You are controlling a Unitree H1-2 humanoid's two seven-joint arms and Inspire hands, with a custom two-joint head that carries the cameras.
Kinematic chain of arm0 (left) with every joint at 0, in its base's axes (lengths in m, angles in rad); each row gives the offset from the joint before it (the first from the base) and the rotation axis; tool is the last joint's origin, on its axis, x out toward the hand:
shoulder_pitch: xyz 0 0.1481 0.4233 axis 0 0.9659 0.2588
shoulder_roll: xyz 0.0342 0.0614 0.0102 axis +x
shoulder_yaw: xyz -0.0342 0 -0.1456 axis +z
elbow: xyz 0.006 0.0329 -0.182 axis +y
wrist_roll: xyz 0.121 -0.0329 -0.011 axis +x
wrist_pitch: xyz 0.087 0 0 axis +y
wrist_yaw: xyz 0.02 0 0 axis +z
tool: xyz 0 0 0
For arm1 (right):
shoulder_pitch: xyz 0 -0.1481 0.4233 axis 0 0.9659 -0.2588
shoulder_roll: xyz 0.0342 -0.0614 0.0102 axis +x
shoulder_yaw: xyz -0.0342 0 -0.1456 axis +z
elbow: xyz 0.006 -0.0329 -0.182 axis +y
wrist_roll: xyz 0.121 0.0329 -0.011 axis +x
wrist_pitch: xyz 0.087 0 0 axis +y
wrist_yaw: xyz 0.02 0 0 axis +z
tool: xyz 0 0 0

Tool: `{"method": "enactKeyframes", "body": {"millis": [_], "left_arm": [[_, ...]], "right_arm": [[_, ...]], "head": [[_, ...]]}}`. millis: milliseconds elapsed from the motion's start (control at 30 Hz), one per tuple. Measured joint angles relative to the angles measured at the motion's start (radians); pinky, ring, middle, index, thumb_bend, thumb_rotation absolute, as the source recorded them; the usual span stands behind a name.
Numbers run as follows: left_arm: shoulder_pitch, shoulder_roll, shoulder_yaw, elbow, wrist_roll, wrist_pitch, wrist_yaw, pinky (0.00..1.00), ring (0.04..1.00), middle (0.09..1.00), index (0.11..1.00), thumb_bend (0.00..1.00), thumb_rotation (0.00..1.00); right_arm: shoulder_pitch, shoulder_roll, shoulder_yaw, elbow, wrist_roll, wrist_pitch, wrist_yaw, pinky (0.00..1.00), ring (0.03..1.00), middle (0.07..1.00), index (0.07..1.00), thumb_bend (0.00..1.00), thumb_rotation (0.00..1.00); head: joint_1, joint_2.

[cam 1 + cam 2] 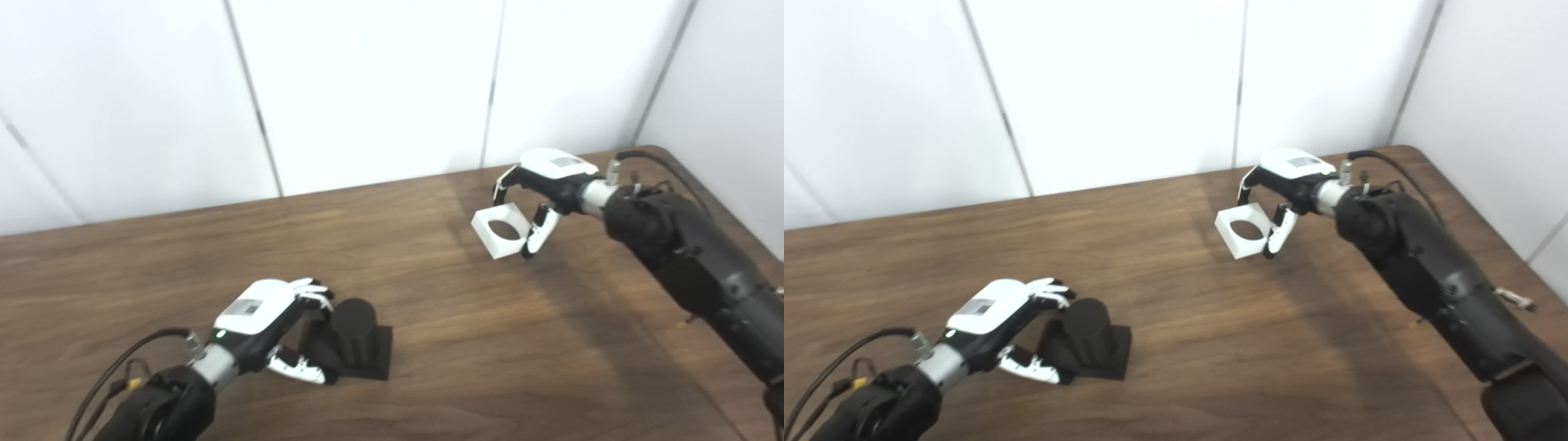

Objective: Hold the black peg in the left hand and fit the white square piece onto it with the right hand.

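The black peg (pixel 355 327), a short cylinder on a square black base, stands on the wooden table (pixel 465 343) at the front left. My left hand (pixel 269 318) is at its left side, with fingers against the cylinder's back and the thumb at the base's front corner, closed on it. My right hand (pixel 545 184) is far to the right, near the back of the table. It is shut on the white square piece (pixel 502 231), which has a round hole. The fingers are on its far edge and the thumb on its right edge. The piece is tilted and seems to be just above the table.
White wall panels (pixel 367 86) stand right behind the table's back edge. The table's rounded right corner (pixel 658 150) is close behind my right arm. Cables run along both forearms.
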Motion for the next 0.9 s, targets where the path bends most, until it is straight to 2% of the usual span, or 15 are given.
{"method": "enactKeyframes", "body": {"millis": [333, 633, 900], "left_arm": [[-0.012, -0.016, -0.003, 0.0, 0.01, 0.02, -0.01, 0.75, 0.92, 0.848, 0.489, 0.52, 0.07], [-0.019, -0.03, -0.008, 0.0, 0.023, 0.041, -0.015, 0.75, 0.917, 0.843, 0.489, 0.52, 0.07], [-0.021, -0.034, -0.01, 0.0, 0.031, 0.046, -0.016, 0.74, 0.916, 0.842, 0.488, 0.52, 0.07]], "right_arm": [[-0.007, 0.022, -0.01, -0.134, 0.05, 0.007, 0.091, 0.75, 0.842, 0.802, 0.48, 0.52, 0.13], [-0.029, 0.043, -0.009, -0.21, 0.115, 0.007, 0.165, 0.74, 0.821, 0.799, 0.479, 0.52, 0.13], [-0.04, 0.074, -0.007, -0.321, 0.141, 0.053, 0.238, 0.74, 0.834, 0.804, 0.478, 0.52, 0.13]], "head": [[0.069, 0.017], [0.08, 0.021], [0.091, 0.022]]}}
